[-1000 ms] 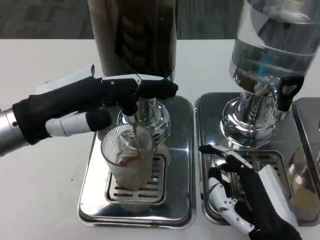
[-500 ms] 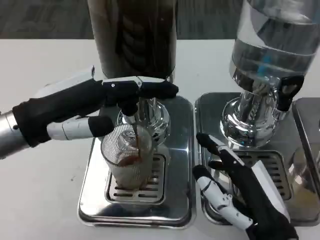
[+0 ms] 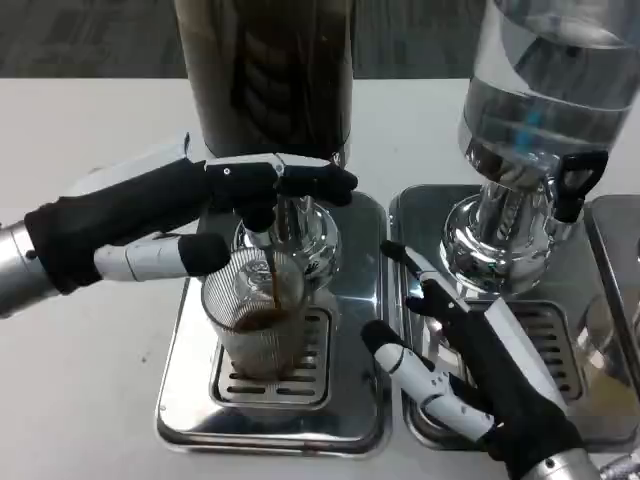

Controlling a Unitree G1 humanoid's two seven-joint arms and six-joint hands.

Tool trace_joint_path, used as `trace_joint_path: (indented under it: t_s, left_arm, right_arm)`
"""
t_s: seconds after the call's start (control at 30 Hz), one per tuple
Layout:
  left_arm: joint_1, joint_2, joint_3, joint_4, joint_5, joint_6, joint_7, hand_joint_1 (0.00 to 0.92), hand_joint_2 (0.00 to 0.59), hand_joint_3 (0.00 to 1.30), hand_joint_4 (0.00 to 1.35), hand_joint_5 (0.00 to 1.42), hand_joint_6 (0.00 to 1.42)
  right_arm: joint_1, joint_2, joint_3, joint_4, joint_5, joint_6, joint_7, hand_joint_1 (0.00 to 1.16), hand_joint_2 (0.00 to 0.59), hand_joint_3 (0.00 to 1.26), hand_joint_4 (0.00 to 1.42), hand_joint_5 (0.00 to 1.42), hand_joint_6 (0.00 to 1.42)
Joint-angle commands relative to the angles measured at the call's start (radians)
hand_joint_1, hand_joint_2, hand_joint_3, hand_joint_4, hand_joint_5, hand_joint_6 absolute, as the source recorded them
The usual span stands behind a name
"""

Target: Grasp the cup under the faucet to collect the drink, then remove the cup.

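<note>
Dispensers: two (image 3: 265, 75), (image 3: 545, 90); cup (image 3: 255, 320): one, under dark stream.

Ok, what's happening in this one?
The robot is filling a clear ribbed cup with a dark drink. Its left hand presses the faucet lever of the dark dispenser, and a thin brown stream runs into the cup, which stands on the drip tray with a shallow layer of drink in it. The right hand is open beside the cup, fingers spread toward it, not touching it.
</note>
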Motion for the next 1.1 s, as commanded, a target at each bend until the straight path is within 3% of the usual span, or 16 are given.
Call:
trace_joint_path:
  t_s: [0.03, 0.57, 1.1]
  left_arm:
    - [0.026, 0.013, -0.023, -0.007, 0.024, -0.003, -0.020, 0.000, 0.001, 0.21, 0.22, 0.15, 0.11]
    - [0.022, 0.015, -0.023, -0.003, 0.023, -0.003, -0.016, 0.000, 0.011, 0.20, 0.25, 0.16, 0.11]
    - [0.020, 0.019, -0.018, 0.002, 0.024, -0.004, -0.012, 0.000, 0.012, 0.19, 0.23, 0.16, 0.11]
  right_arm:
    - [-0.023, -0.009, -0.001, 0.021, 0.001, 0.016, 0.016, 0.26, 0.222, 0.05, 0.00, 0.00, 0.10]
    - [-0.105, 0.007, 0.004, 0.095, 0.016, 0.010, 0.021, 0.20, 0.206, 0.07, 0.00, 0.00, 0.09]
    - [-0.184, 0.022, 0.004, 0.177, 0.039, -0.014, 0.014, 0.23, 0.174, 0.11, 0.11, 0.08, 0.18]
